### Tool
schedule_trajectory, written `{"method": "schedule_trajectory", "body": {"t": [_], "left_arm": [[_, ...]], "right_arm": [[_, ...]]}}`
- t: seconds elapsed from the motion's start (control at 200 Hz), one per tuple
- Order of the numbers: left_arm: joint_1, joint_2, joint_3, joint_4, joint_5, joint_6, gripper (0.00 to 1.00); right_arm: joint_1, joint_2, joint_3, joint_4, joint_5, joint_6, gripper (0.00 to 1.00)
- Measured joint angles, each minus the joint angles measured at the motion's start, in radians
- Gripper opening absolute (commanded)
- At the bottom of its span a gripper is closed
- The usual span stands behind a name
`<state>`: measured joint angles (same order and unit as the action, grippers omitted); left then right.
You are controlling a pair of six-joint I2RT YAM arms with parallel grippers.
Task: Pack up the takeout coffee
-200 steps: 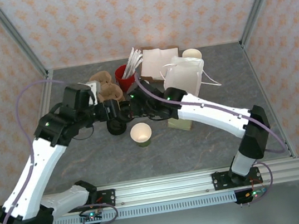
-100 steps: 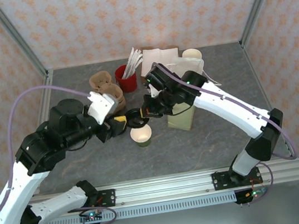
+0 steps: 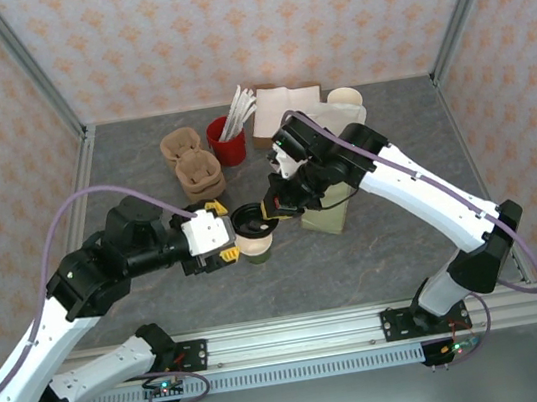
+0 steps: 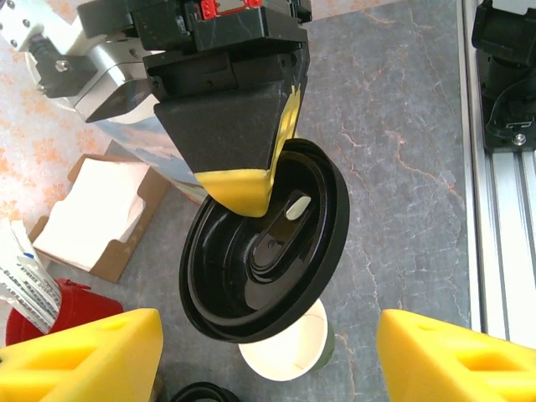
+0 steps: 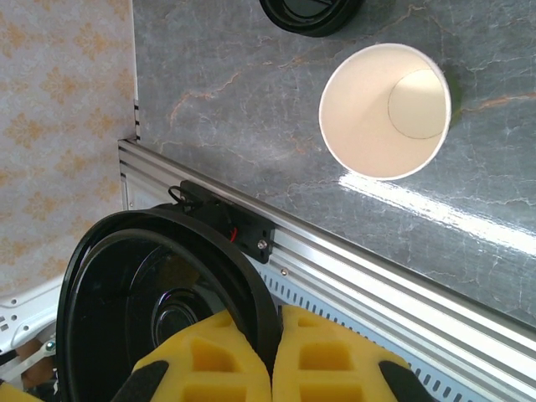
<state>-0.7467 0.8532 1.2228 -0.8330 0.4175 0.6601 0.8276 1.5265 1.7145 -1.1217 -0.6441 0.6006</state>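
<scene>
The takeout coffee [image 3: 257, 250] is a small dark green paper cup, cream inside, standing uncovered mid-table; it also appears as the cup [image 4: 293, 358] and the cup [image 5: 385, 109]. My right gripper [image 3: 272, 210] is shut on the rim of a black lid [image 3: 249, 220], held tilted just above the cup. The lid [image 4: 268, 243] hangs partly over the cup's mouth, pinched edge-on as the lid [image 5: 159, 293] by my right gripper [image 5: 272, 360]. My left gripper [image 3: 219, 236] stands open just left of the cup, and its fingers [image 4: 84, 356] hold nothing.
A pile of black lids [image 5: 310, 12] lies beside the cup. Brown cup carriers [image 3: 193, 167], a red cup of stirrers [image 3: 226, 142] and a napkin box [image 3: 280, 108] stand behind. A paper bag [image 3: 330, 218] sits under the right arm. The metal rail [image 3: 298, 333] runs along the near edge.
The right gripper took a lid from the left gripper and carried it over the cup. The left arm drew back toward the near side and now sits left of the cup, jaws apart.
</scene>
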Motion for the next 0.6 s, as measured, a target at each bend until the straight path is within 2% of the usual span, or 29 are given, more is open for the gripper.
{"method": "schedule_trajectory", "body": {"t": [0.285, 0.505, 0.601], "left_arm": [[0.0, 0.019, -0.033, 0.047, 0.005, 0.038, 0.6], [0.0, 0.043, -0.038, 0.06, 0.005, 0.048, 0.42], [-0.003, 0.045, -0.039, 0.06, 0.006, 0.053, 0.41]], "right_arm": [[0.0, -0.002, -0.002, 0.0, -0.011, 0.0, 0.0], [0.0, -0.004, -0.007, 0.001, -0.011, 0.004, 0.0], [0.0, -0.008, -0.013, 0.005, -0.011, 0.008, 0.0]]}}
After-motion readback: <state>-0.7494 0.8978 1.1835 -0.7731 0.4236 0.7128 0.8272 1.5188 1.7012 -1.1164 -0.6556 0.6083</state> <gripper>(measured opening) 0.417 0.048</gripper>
